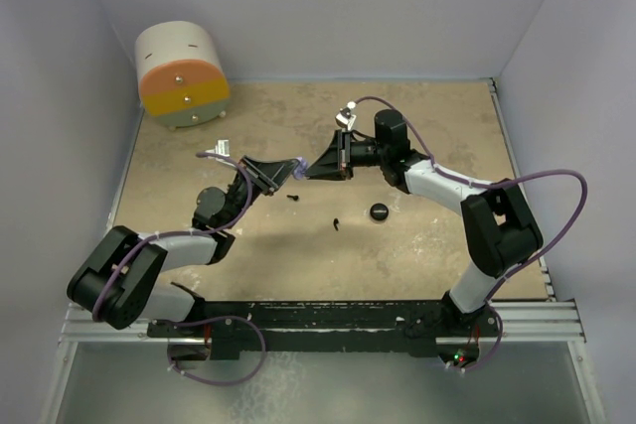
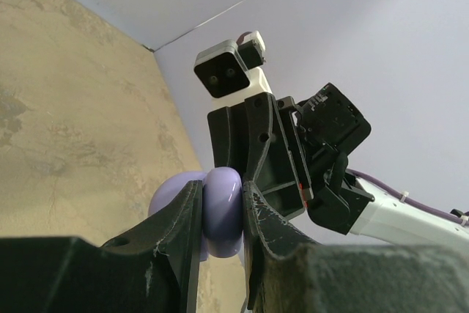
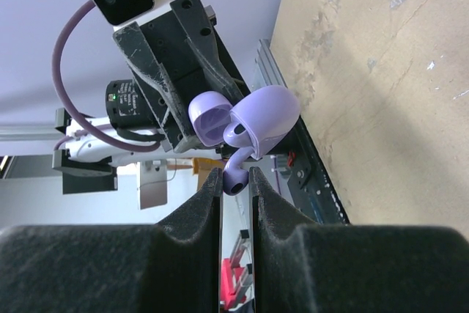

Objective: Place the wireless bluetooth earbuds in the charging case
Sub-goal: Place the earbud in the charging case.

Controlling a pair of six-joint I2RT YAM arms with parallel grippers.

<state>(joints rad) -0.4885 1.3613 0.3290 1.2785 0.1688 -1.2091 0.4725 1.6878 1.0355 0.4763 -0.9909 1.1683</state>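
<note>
A tan, speckled worktop [image 1: 427, 126] fills the view from above. At its 10 o'clock corner sits a drum [image 1: 182, 74] banded white, orange and yellow. My two arms meet just left of centre. My left pincer [image 1: 281, 174], reaching in from 8 o'clock, is clamped on the pale lavender charging case [image 2: 222, 214], raised off the worktop with its lid hinged open. My right pincer [image 3: 234, 175], coming from 3 o'clock, is pinched on a lavender earbud [image 3: 233, 181] right at the case's open mouth; I cannot tell whether they touch. A black round disc [image 1: 379, 212] lies at 4 o'clock from the pincers. One black earbud [image 1: 294, 197] lies at their 6 o'clock and a second black earbud [image 1: 338, 222] at 5 o'clock.
</note>
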